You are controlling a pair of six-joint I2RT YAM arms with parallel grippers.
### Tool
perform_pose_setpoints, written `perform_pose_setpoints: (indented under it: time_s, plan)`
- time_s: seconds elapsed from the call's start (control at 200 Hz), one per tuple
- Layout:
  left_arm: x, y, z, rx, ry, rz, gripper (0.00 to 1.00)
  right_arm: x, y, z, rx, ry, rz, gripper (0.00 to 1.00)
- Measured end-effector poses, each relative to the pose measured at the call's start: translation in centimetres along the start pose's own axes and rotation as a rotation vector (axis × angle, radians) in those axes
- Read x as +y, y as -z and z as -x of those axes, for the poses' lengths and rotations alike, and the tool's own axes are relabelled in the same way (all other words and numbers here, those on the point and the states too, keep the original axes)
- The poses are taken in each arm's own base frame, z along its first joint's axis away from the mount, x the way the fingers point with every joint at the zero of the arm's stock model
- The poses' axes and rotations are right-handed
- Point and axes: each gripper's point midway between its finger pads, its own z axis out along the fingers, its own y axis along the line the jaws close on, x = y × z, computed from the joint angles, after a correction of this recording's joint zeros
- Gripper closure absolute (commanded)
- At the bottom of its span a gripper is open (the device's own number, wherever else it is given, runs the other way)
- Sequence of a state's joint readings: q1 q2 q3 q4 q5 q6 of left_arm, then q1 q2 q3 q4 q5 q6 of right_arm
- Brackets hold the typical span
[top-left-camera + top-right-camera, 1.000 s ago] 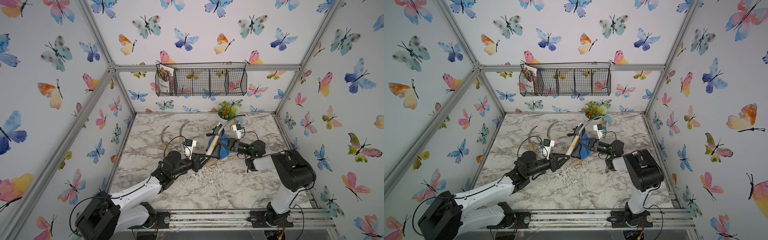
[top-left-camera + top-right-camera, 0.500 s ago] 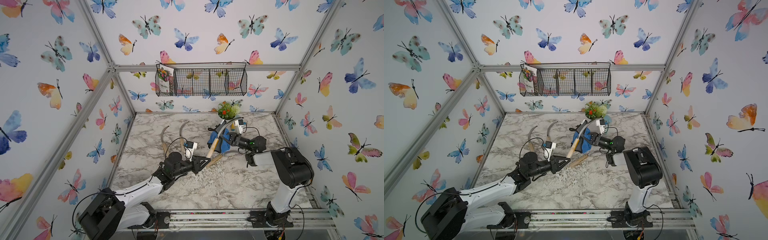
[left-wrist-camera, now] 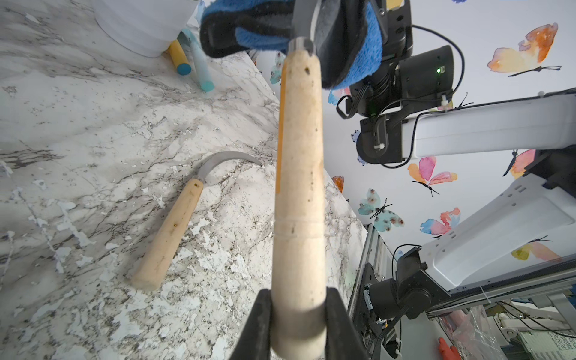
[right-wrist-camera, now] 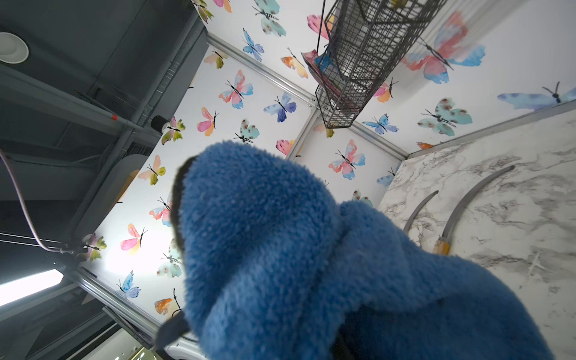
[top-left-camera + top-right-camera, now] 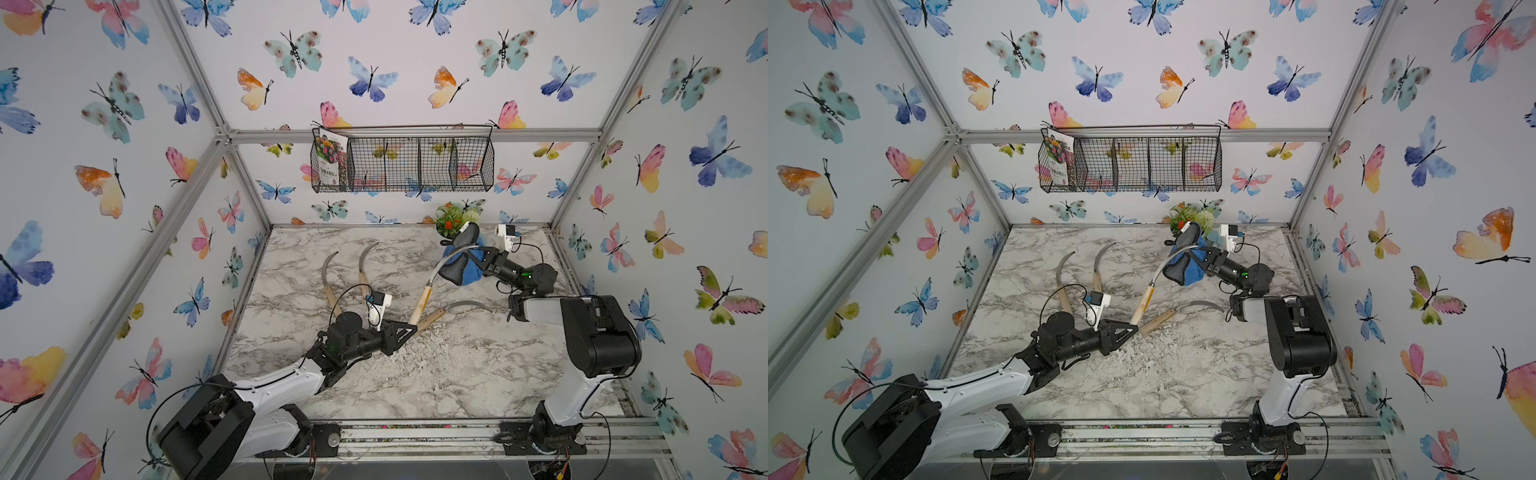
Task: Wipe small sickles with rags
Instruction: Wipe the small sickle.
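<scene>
Two clenched: left end effector (image 5: 406,330) on sickle handle (image 3: 299,187), right end effector (image 5: 476,259) on rag (image 5: 468,275). Slide rag slowly along blade (image 5: 441,262), handle steady.

Bare marble-patterned tabletop (image 5: 457,374), flecked with pale flakes, lies open across the front between the white-and-black left arm (image 5: 282,382) and the right arm (image 5: 582,332). Farther back the middle is barred: a grey-bladed sickle with a pale wooden handle (image 5: 420,301) slants up from the left gripper (image 5: 409,327) to the thick blue-and-black terry rag (image 5: 459,270) bunched in the right gripper (image 5: 473,261). Beside it, toward the right arm, a second sickle (image 5: 446,308) lies flat. Two more, the outer back sickle (image 5: 325,282) and the inner back sickle (image 5: 360,270), lie side by side at back left, a clear lane between them and the raised one. A potted green plant with red flowers (image 5: 453,216) crowds the back behind the rag.
</scene>
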State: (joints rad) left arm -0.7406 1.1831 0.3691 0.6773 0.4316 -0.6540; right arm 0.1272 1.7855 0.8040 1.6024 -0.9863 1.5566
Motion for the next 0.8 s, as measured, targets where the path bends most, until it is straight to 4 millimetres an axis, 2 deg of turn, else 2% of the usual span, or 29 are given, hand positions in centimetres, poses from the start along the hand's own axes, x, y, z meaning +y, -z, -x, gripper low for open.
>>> perform_pose_setpoints:
  time_s: [0.105, 0.285, 0.491, 0.676, 0.801]
  plan:
    - [0.1, 0.0, -0.1, 0.003, 0.001, 0.002, 1.0, 0.3, 0.2, 0.6, -0.012, 0.006, 0.002, 0.98]
    - [-0.1, -0.2, 0.2, 0.001, 0.0, -0.001, 1.0, 0.2, -0.2, -0.4, 0.006, -0.008, 0.005, 0.98]
    - [-1.1, -0.7, 1.8, -0.013, -0.015, -0.014, 1.0, 0.0, -2.6, -4.3, 0.086, -0.031, 0.034, 0.98]
    - [-1.7, -1.0, 2.8, -0.016, -0.026, -0.016, 1.0, -1.8, -4.8, -8.7, 0.174, -0.083, 0.038, 0.98]
    - [-1.8, -1.1, 2.9, -0.011, -0.033, -0.012, 1.0, -2.1, -5.5, -10.3, 0.206, -0.094, 0.04, 0.98]
